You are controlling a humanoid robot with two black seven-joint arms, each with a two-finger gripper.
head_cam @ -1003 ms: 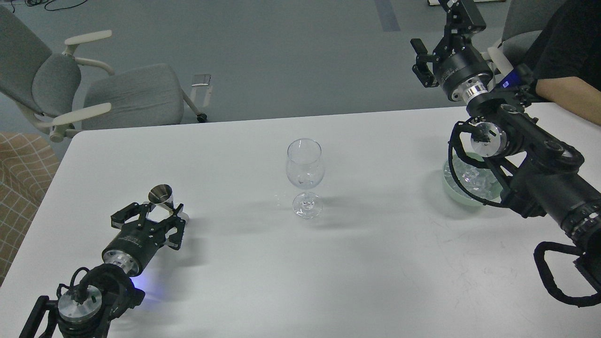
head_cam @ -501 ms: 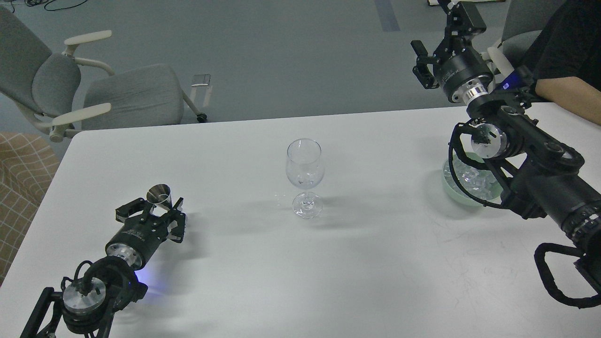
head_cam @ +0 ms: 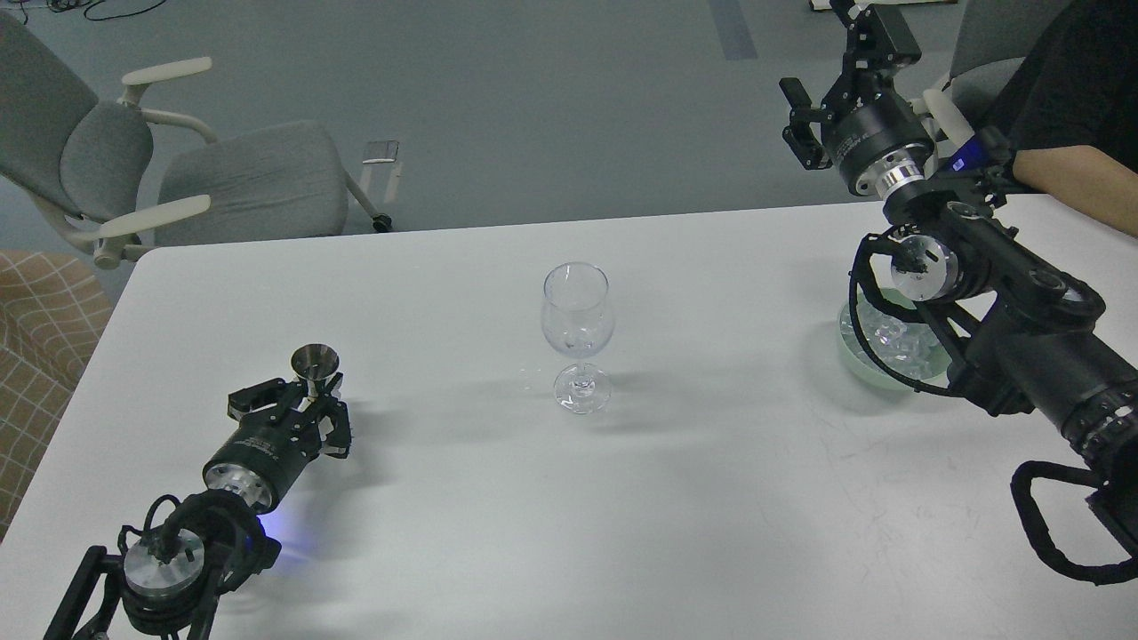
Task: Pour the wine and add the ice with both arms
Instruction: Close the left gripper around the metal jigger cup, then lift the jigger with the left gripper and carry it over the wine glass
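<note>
A clear stemmed wine glass (head_cam: 578,331) stands upright mid-table, with something small and clear low in its bowl. A small metal jigger (head_cam: 314,364) stands upright at the front left. My left gripper (head_cam: 311,391) lies low on the table, its fingers closed in on the jigger's lower half. The ice (head_cam: 898,342) is a heap of clear cubes in a pale green bowl (head_cam: 855,358) at the right, partly hidden by my right arm. My right gripper (head_cam: 834,84) is open and empty, raised high beyond the table's far right edge.
A person's bare forearm (head_cam: 1076,178) rests at the table's far right corner, just behind my right arm. A grey office chair (head_cam: 222,182) stands beyond the table's far left. A few small drops (head_cam: 529,378) lie left of the glass foot.
My left gripper's fingers have drawn in around the jigger, which tipped briefly and now stands upright. The right gripper has barely moved. The glass and bowl have not moved.
</note>
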